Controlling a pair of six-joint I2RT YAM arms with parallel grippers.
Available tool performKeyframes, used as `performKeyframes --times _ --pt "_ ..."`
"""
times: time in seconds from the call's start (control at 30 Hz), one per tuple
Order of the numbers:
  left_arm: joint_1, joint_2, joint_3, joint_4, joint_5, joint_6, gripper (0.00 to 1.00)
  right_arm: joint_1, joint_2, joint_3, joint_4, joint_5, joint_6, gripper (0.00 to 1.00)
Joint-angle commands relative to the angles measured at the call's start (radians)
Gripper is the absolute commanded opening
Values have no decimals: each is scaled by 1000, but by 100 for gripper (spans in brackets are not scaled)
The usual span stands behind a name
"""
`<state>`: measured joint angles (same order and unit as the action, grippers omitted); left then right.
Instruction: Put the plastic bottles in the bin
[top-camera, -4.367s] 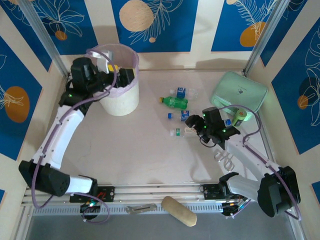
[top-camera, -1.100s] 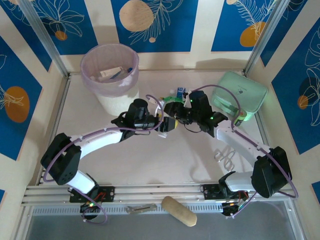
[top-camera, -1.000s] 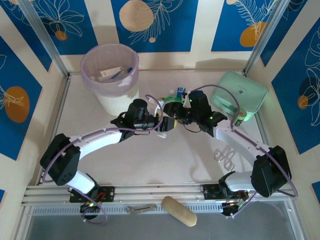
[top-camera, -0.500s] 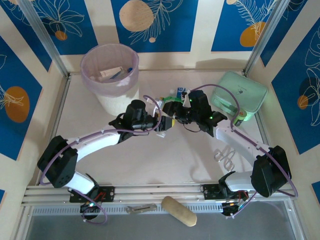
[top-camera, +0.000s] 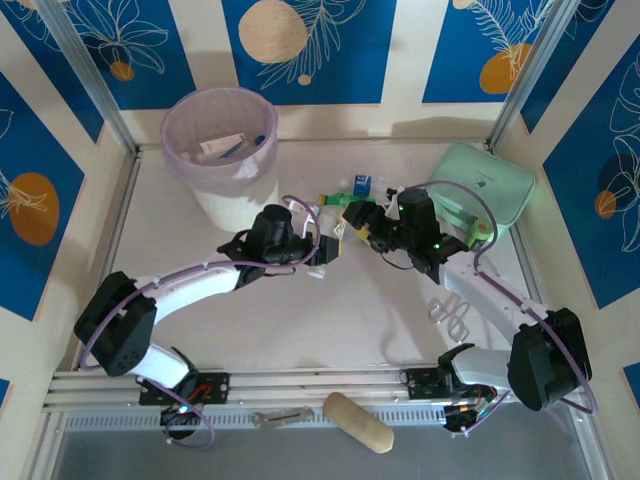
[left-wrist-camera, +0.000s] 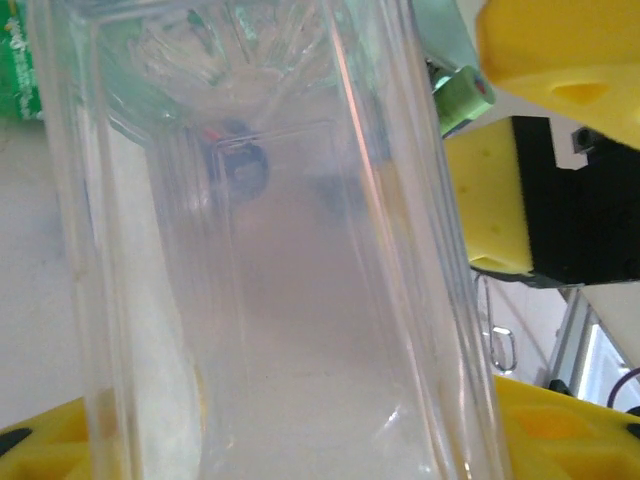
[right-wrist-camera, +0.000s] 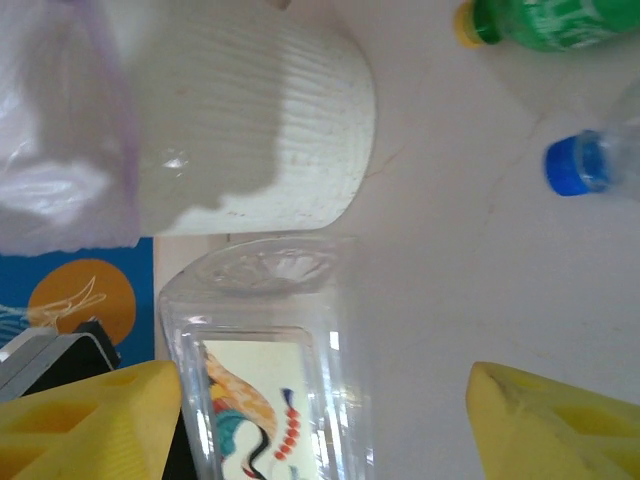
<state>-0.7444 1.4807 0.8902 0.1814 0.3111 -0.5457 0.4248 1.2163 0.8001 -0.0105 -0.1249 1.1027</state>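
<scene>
The left tool (top-camera: 322, 252) pinches a clear bottle (left-wrist-camera: 280, 280) of thin, glossy plastic with squared, ribbed sides. Its blocky yellow pads (left-wrist-camera: 560, 430) press against either flank. The right tool (top-camera: 360, 225) stands spread: one pad sits just beside the bottle's cream picture label (right-wrist-camera: 250, 410), the other well apart from it. The bottle sits between the two tools, outside the bin (right-wrist-camera: 270, 120) and near it. The bin is a round cream-white tub with fine vertical ribbing, lined with a filmy pale pink bag (right-wrist-camera: 60, 160). A green bottle (right-wrist-camera: 550, 22) with a yellow cap and a blue-capped bottle (right-wrist-camera: 590, 160) lie on the pale, matte surface (top-camera: 300, 330) nearby.
</scene>
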Motion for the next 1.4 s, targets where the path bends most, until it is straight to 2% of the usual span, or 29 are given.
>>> performKeyframes --times 0.0,0.1,0.37,0.57,0.67,0.97,1.13,1.37 --pt "1 -9 17 -54 -31 17 55 -18 -37 -23 1 34 38 76" --pt "4 -29 88 -159 -70 109 55 -24 -46 -27 -38 67 36 77" --pt "56 -25 409 -478 -259 455 55 -26 -32 -52 -50 83 42 78" --pt "116 3 631 -596 -436 717 56 -28 -41 -69 -62 100 33 78" --pt "169 17 714 -609 -478 808 56 -32 -44 -71 -66 105 26 78" --pt "388 67 859 -626 -467 878 55 -34 -52 -80 -76 107 14 79" --pt "458 115 895 -656 -493 924 57 -34 -71 -81 -89 125 -3 79" --pt "545 190 900 -646 -480 878 56 -33 -102 -80 -109 139 -19 79"
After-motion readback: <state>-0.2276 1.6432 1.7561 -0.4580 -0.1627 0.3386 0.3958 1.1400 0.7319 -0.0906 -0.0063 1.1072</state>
